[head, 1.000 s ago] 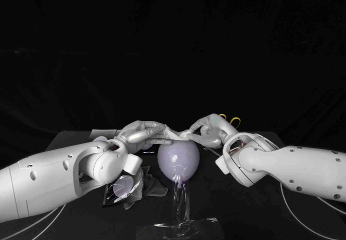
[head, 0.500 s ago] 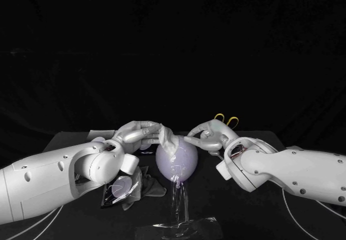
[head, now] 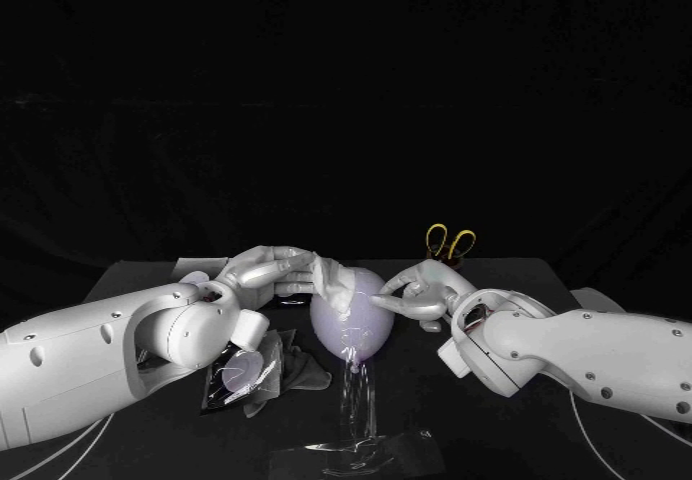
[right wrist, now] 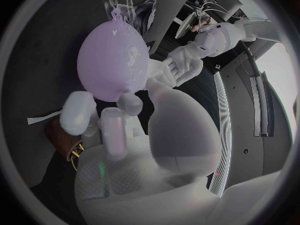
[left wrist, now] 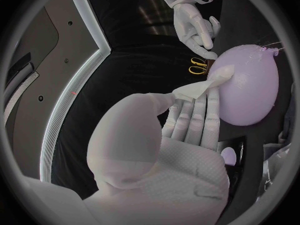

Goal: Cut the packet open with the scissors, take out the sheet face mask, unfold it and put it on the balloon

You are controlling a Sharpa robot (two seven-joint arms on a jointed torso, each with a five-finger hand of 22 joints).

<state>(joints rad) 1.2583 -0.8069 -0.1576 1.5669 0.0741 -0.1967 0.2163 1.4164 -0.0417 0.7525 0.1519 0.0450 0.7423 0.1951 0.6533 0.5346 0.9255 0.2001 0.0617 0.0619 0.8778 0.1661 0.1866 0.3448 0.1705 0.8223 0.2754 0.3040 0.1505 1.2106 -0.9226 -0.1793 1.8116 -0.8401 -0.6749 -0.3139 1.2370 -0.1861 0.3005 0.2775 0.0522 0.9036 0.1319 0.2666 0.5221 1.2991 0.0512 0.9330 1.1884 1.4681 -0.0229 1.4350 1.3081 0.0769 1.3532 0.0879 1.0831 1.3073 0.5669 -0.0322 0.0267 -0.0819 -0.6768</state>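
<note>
Items counted on the one black table (head: 144,272): one pale purple balloon (head: 355,322), one white sheet mask (head: 335,283), one pair of scissors (head: 450,243), two packets (head: 245,377) and one clear stand (head: 361,415). Hands counted: two, namely one left hand (head: 267,275) and one right hand (head: 418,292), carried on two white arms, one left arm (head: 101,350) and one right arm (head: 591,350). The scissors show two finger loops, both yellow.

A lab: black-draped table (head: 433,430) before a black backdrop (head: 346,120).

You see the balloon (head: 355,325) pale lilac; the mask (head: 335,285) in the silver left hand (head: 267,275) white; the scissors (head: 450,243) behind the right hand (head: 418,290) yellow-handled.
</note>
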